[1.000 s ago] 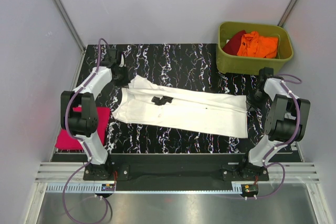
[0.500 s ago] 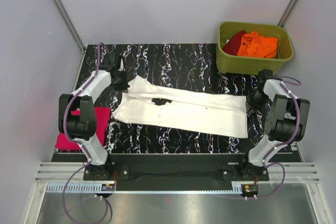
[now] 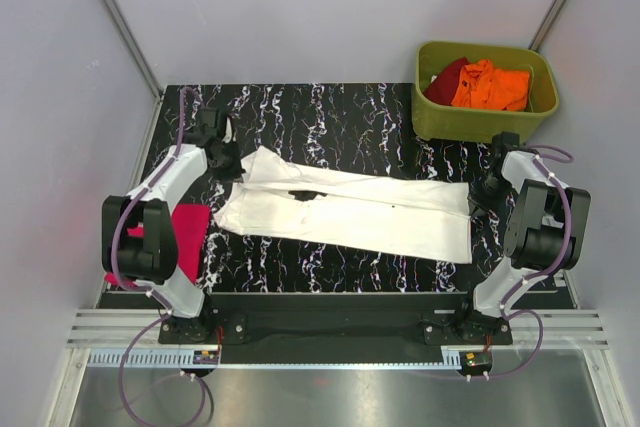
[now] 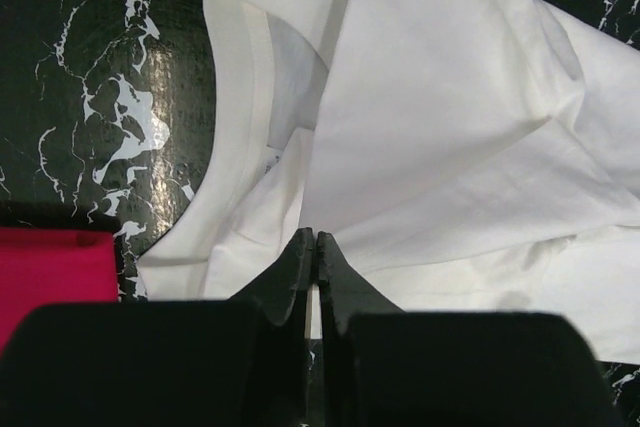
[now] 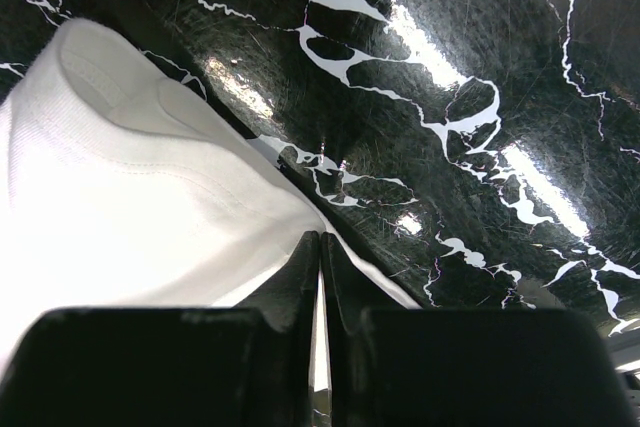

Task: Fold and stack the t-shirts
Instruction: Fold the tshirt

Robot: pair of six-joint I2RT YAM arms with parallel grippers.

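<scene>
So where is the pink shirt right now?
Seen from above, the pink shirt lies on the left side, partly hidden by the left arm, just left of the spread white shirt.

I count four t-shirts: one white t-shirt (image 3: 350, 209) across the middle of the one table (image 3: 340, 107), one pink t-shirt (image 3: 190, 235) at its left edge, and one orange t-shirt (image 3: 490, 87) and one dark red t-shirt (image 3: 447, 77) in the single olive-green tub (image 3: 470, 127) by the far right corner. There are two arms, a left arm (image 3: 175, 172) and a right arm (image 3: 545, 217), and two grippers, a left gripper (image 4: 315, 237) and a right gripper (image 5: 320, 237).
</scene>
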